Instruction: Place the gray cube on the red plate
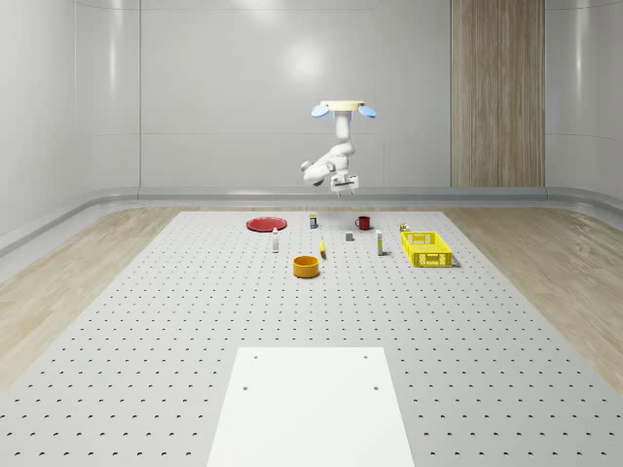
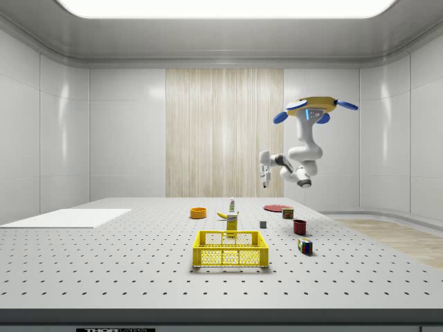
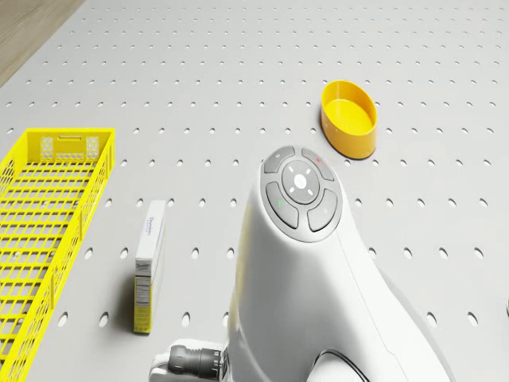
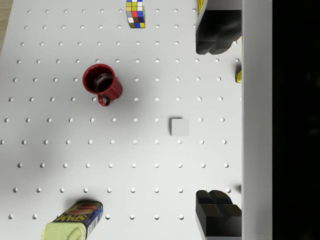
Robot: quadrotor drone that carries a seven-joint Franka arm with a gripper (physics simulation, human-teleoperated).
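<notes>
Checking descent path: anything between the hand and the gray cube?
Nothing: in the side view, open air separates the hand from the gray cube.

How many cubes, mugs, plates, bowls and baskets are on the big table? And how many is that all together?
Cubes: 2, the gray cube and the colourful puzzle cube
Mugs: 1, the red mug
Plates: 1, the red plate
Bowls: 1, the yellow bowl
Baskets: 1, the yellow basket
Total: 6

Bare perforated table [image 4: 150,165] rings the gray cube [image 4: 179,126] on every side, with the red mug [image 4: 102,83] near it and the Spam tin [image 4: 75,225] well apart.
</notes>
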